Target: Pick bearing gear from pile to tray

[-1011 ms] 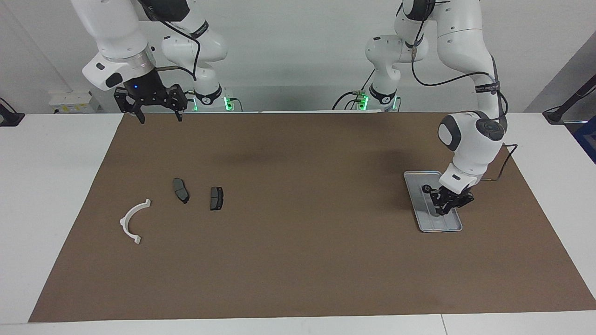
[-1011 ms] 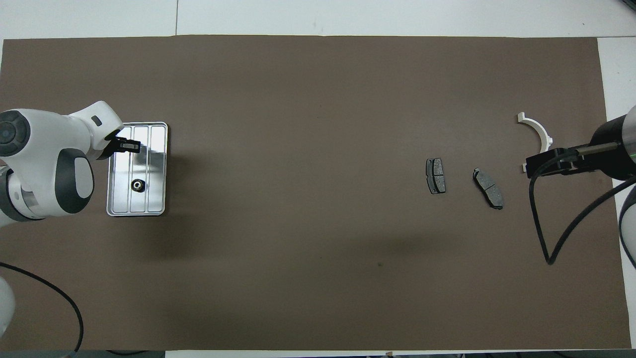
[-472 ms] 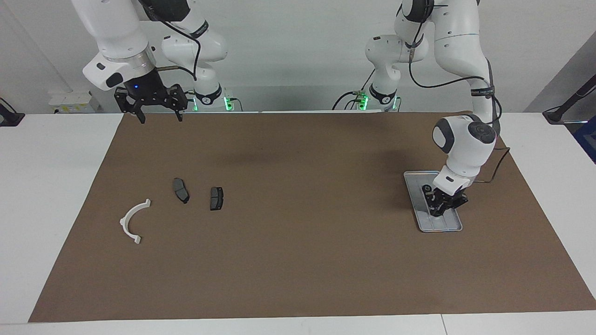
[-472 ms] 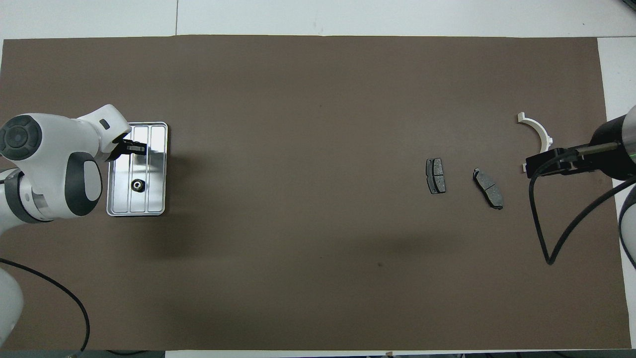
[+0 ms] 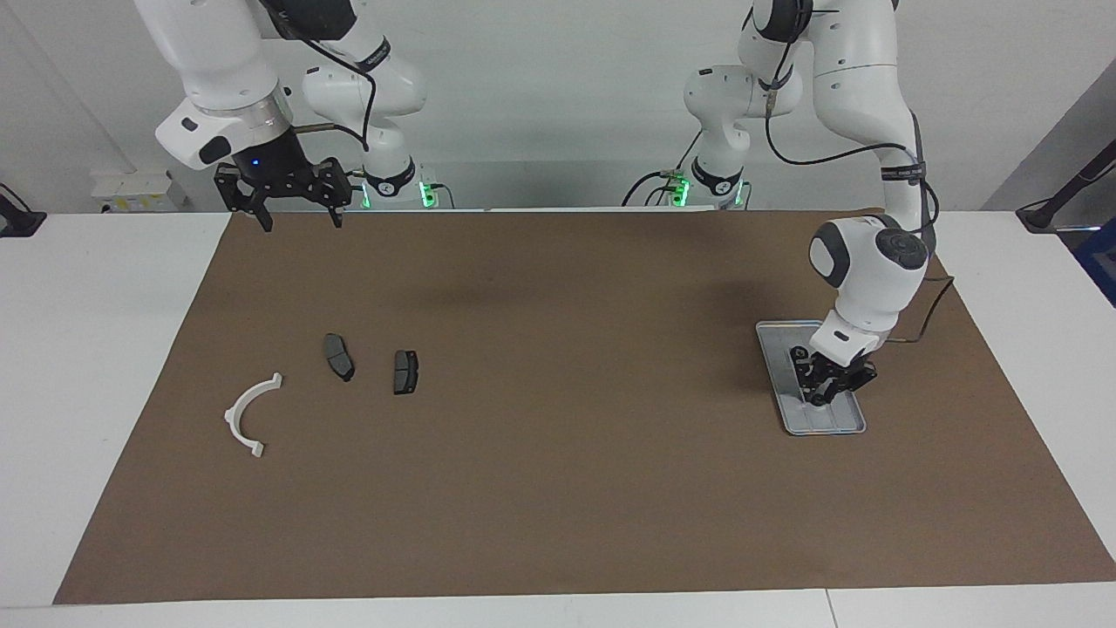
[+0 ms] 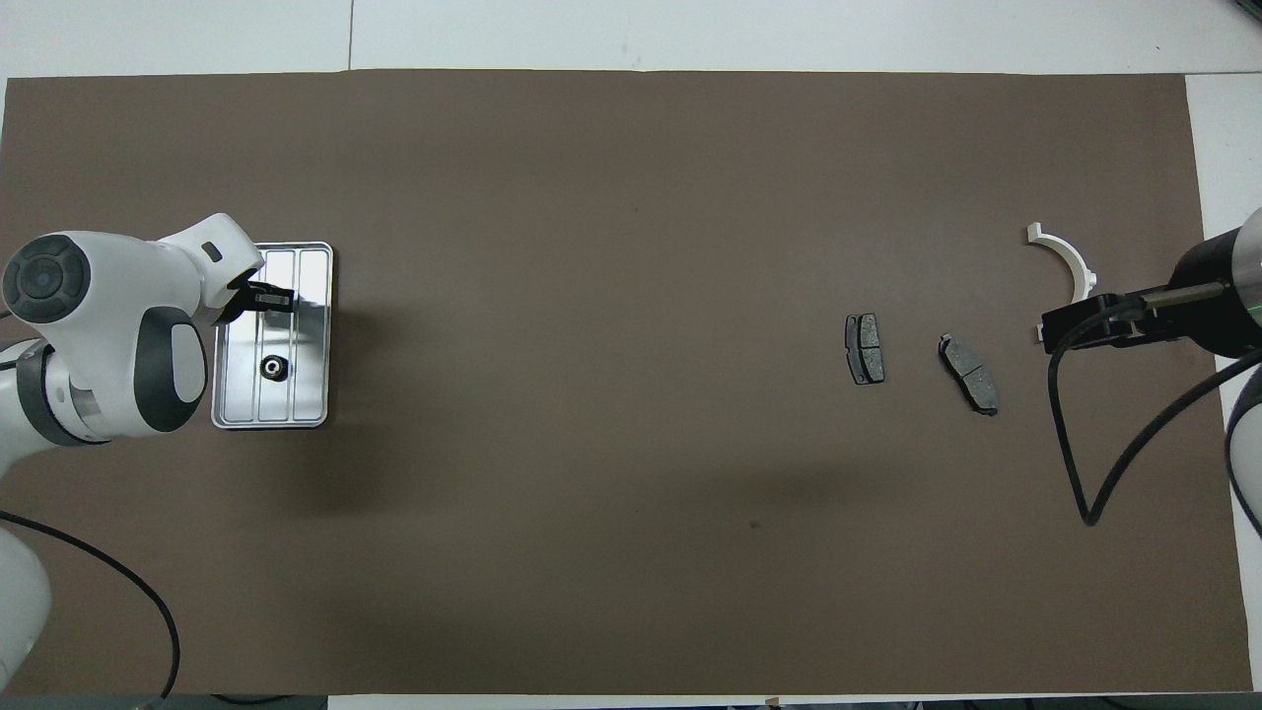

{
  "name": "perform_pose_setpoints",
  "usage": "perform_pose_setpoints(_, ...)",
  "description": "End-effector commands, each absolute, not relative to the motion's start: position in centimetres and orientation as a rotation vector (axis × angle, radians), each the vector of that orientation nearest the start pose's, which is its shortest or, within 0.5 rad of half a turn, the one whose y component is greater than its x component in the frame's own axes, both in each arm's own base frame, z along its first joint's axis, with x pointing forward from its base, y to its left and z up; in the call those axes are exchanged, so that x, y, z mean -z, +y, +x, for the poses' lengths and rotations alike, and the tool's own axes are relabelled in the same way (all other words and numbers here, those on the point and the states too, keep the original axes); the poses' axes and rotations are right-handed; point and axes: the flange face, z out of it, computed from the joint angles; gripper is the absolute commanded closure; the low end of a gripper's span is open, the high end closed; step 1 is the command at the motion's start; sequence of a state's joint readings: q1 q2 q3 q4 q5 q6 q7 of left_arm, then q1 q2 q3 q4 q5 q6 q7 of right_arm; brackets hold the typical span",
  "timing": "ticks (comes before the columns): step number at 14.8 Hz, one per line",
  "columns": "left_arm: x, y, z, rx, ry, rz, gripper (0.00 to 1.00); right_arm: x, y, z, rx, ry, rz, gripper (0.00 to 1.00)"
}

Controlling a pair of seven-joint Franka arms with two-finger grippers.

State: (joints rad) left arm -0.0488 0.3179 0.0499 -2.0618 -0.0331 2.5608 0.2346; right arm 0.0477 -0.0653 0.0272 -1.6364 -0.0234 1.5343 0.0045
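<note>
A small black bearing gear (image 6: 271,368) lies in the silver tray (image 6: 314,286) at the left arm's end of the table, and it also shows in the facing view as the bearing gear (image 5: 798,355) on the tray (image 5: 828,425). My left gripper (image 5: 822,397) hangs low over the tray, beside that gear, and I cannot tell whether it holds anything. The pile lies at the right arm's end: a white arc (image 5: 251,415) and two dark brake pads (image 5: 338,356) (image 5: 405,372). My right gripper (image 5: 296,218) waits, open and empty, raised over the mat's edge by its base.
A brown mat (image 5: 558,488) covers most of the white table. The right arm's black cable (image 6: 1075,473) loops above the mat near the pile. Wide bare mat lies between the pile and the tray.
The left wrist has swung a little toward the middle of the tray, carrying its gripper with it. The gear in the tray, the pile and the right arm have not moved.
</note>
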Motion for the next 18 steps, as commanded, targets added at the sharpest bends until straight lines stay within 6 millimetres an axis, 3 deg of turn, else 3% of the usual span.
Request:
perform_pose_setpoints(1, -29.7, 0.0, 60.5, 0.300, 0.323, -3.097, 0.09, -62.9, 3.9, 52.6, -0.028, -0.087, -3.151, 0.00)
perform_pose_setpoints(4, -31.1, 0.1, 61.4, 0.317, 0.317, -3.095, 0.08, -62.9, 3.9, 52.6, -0.028, -0.087, -3.151, 0.00)
perform_pose_setpoints(7, -36.4, 0.6, 63.3, 0.331, 0.272, -3.106, 0.06, -62.8, 3.9, 52.6, -0.033, -0.092, -3.151, 0.00)
perform_pose_setpoints(10, -41.6, 0.8, 63.4, 0.407, 0.106, -3.120, 0.00, -62.8, 3.9, 52.6, -0.033, -0.094, -3.151, 0.00)
perform_pose_setpoints(14, -49.1, 1.0, 60.6, 0.416, -0.022, -3.144, 0.00, -62.8, 3.9, 52.6, -0.033, -0.094, -3.151, 0.00)
perform_pose_setpoints(18, -56.1, 1.4, 55.6, 0.324, -0.025, -3.169, 0.00, -62.8, 3.9, 52.6, -0.033, -0.094, -3.151, 0.00)
